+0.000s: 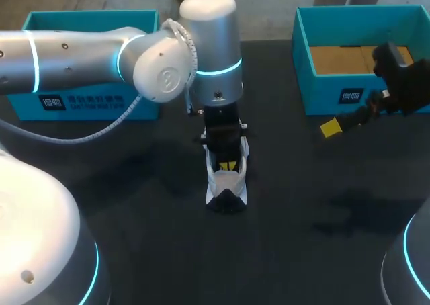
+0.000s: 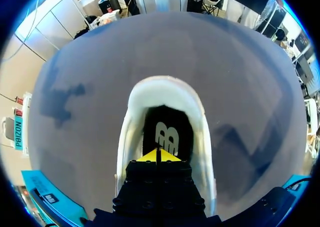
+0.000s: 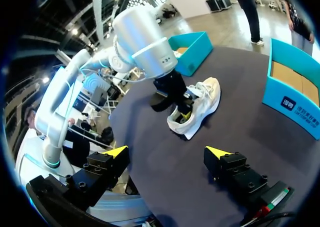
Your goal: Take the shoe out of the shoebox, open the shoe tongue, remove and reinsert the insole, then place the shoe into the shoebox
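Note:
A white shoe (image 1: 227,183) stands upright on the dark table near its middle, also seen as the white shoe (image 3: 199,106) in the right wrist view. My left gripper (image 1: 227,165) points straight down into the shoe's opening. In the left wrist view the left gripper (image 2: 158,156) is shut, its yellow tips pressed together just above the black insole (image 2: 167,134) inside the shoe (image 2: 135,137). Whether the tips pinch the insole is hidden. My right gripper (image 1: 334,125) hovers at the right, in front of the right shoebox (image 1: 306,63). The right gripper (image 3: 167,152) stands wide open with nothing between its fingers.
Two teal shoeboxes sit at the back: the left box (image 1: 87,107) behind my left arm (image 1: 80,56) and the right one with a cardboard-coloured floor. The right wrist view shows the same boxes, the far box (image 3: 192,49) and the near box (image 3: 295,104).

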You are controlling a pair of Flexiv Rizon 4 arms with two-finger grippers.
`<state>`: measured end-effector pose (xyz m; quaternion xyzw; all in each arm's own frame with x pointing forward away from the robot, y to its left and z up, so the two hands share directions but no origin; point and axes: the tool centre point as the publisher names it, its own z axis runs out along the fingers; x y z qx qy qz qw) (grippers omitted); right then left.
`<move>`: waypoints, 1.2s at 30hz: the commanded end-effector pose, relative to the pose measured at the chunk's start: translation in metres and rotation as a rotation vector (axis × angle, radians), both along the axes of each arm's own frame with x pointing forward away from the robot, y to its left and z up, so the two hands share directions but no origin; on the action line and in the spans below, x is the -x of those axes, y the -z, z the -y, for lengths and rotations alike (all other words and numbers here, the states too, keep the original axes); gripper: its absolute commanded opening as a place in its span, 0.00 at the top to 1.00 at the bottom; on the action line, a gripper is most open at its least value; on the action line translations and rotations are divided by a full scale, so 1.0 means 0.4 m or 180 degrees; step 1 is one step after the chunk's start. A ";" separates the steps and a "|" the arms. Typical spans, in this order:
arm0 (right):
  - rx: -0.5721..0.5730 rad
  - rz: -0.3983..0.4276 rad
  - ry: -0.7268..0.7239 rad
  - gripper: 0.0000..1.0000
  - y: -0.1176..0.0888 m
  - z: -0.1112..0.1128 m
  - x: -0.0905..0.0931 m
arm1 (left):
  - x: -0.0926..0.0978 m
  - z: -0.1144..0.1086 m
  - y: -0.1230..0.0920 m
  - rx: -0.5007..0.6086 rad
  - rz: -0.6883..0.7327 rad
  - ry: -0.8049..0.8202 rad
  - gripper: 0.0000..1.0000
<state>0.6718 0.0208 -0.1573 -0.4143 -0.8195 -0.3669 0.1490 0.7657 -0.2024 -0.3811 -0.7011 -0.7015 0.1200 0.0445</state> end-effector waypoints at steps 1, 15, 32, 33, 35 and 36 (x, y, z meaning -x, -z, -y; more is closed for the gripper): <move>0.0005 -0.0002 0.0001 0.00 0.001 -0.001 0.000 | 0.020 -0.007 0.003 -0.0007 0.0037 0.0020 1.00; 0.0005 -0.0002 0.0001 0.00 0.001 -0.001 0.000 | 0.036 0.007 0.072 -0.0102 0.0047 -0.0031 1.00; 0.0005 -0.0002 0.0001 0.00 0.001 -0.001 0.000 | 0.055 0.010 0.006 0.0085 0.0399 -0.0107 1.00; 0.0005 -0.0002 0.0001 0.00 0.001 -0.001 0.000 | 0.056 0.013 0.011 0.0100 0.0401 -0.0133 1.00; 0.0005 -0.0002 0.0001 0.00 0.001 -0.001 0.000 | 0.058 0.017 0.028 0.0090 0.0436 -0.0134 1.00; 0.0005 -0.0002 0.0001 0.00 0.001 -0.001 0.000 | 0.058 0.019 0.036 0.0067 0.0444 -0.0148 1.00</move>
